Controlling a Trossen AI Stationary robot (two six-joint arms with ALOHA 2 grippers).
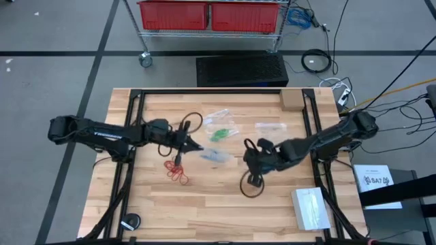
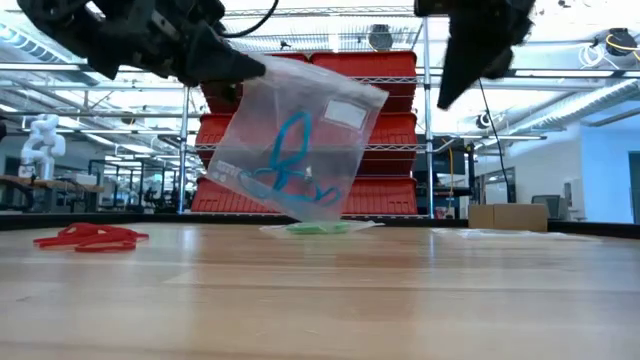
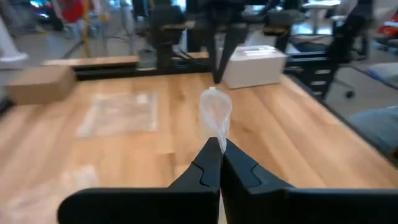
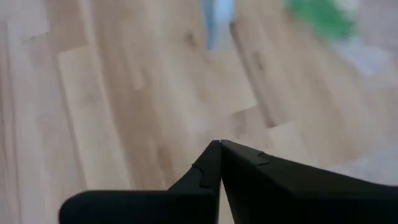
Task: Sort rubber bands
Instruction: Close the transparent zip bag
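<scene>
A clear plastic bag [image 2: 295,150] holding blue rubber bands [image 2: 288,150] hangs above the table from my left gripper [image 2: 240,68], which is shut on it; from above, the bag [image 1: 216,155] is near the table's middle. Red rubber bands [image 1: 177,170] lie loose on the wood on the near side of that gripper [image 1: 197,145]. Green rubber bands [image 1: 219,133] lie in another clear bag farther back. My right gripper [image 1: 251,162] hovers to the right of the blue bag, shut and with nothing between its fingers [image 4: 219,144]. My left gripper pinches the bag's upper edge [image 3: 216,135] between its two fingers, near one corner [image 2: 256,78]. The fingers come almost level from the table's left. The bag hangs tilted below and beyond the fingertips, clear of the table, with the blue bands gathered in its lower part.
A further flat clear bag [image 1: 269,126] lies at the back right. A cardboard box [image 1: 291,100] stands at the far edge and a white box [image 1: 312,207] at the near right. Black cables [image 1: 251,184] loop beside both arms. Bare wood lies along the near edge.
</scene>
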